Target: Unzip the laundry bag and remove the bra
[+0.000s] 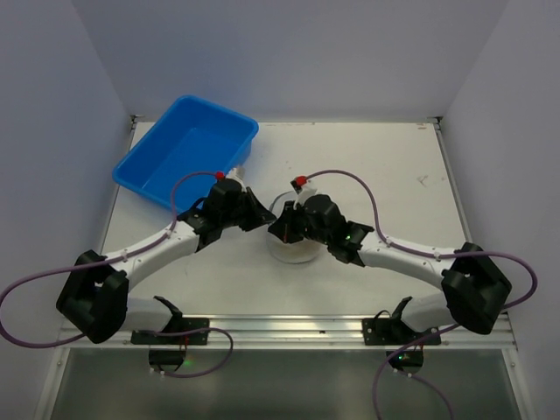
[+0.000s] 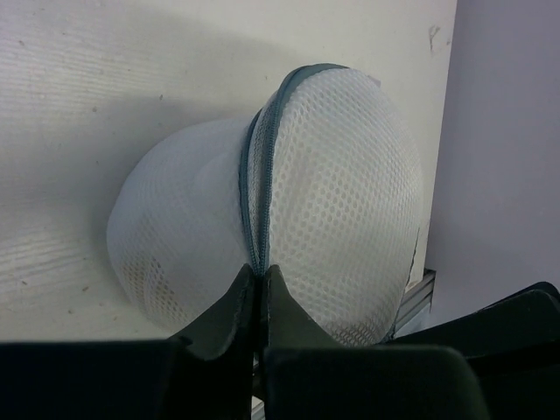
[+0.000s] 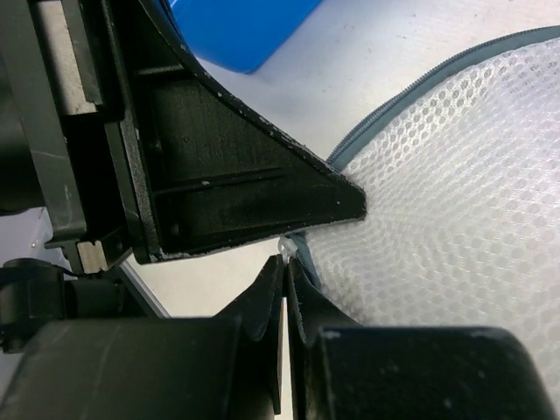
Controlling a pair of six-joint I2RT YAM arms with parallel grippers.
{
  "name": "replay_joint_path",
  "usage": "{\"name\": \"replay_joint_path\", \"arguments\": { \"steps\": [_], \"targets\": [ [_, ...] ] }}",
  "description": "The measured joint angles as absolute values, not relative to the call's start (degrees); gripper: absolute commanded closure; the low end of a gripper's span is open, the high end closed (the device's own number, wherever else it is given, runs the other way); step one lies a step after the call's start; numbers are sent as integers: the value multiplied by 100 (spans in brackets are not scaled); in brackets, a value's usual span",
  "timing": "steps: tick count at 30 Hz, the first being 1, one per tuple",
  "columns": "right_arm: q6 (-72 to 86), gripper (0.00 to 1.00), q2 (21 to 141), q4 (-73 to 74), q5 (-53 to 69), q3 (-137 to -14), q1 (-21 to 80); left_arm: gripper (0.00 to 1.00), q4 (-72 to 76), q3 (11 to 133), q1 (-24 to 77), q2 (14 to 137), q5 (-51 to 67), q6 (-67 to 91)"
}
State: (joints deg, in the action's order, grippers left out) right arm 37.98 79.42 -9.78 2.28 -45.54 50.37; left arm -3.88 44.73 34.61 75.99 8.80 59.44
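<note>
The laundry bag [image 1: 296, 247], white mesh with a grey zipper band [image 2: 262, 157], sits on the table between both arms. My left gripper [image 1: 266, 219] is shut, pinching the bag at its zipper band in the left wrist view [image 2: 260, 273]. My right gripper [image 1: 280, 231] is shut on a small white zipper pull [image 3: 284, 248] at the band's end, right beside the left finger [image 3: 254, 188]. The mesh [image 3: 455, 201] fills the right of that view. The zipper looks closed. The bra is hidden; no yellow shows through the mesh.
A blue plastic tub [image 1: 185, 149] stands at the back left, its corner also in the right wrist view [image 3: 245, 26]. White walls close off the table at the back and sides. The metal rail [image 1: 280, 331] runs along the near edge.
</note>
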Motion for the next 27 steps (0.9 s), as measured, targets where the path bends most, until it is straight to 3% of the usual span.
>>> {"name": "replay_joint_path", "arguments": {
  "steps": [10, 17, 21, 23, 25, 27],
  "targets": [
    [3245, 100, 6576, -325, -150, -3581, 4939, 100, -386, 4414, 3395, 7585, 893, 5878],
    [3240, 100, 5603, 777, -414, -3188, 3376, 100, -373, 4497, 3225, 7725, 1186, 5266],
    [3201, 100, 5800, 1085, -305, -3474, 3286, 100, -451, 4930, 3142, 8068, 1446, 4591],
    [3186, 100, 6012, 1085, -148, -3632, 3258, 91, -558, 5277, 3063, 8350, 1496, 4287],
    [3199, 100, 6165, 1057, 154, -3697, 3262, 70, -622, 5745, 2991, 8737, 1516, 3986],
    [3258, 100, 6335, 1009, 447, -3774, 3354, 59, -644, 6208, 2947, 9102, 1540, 3795]
  ]
}}
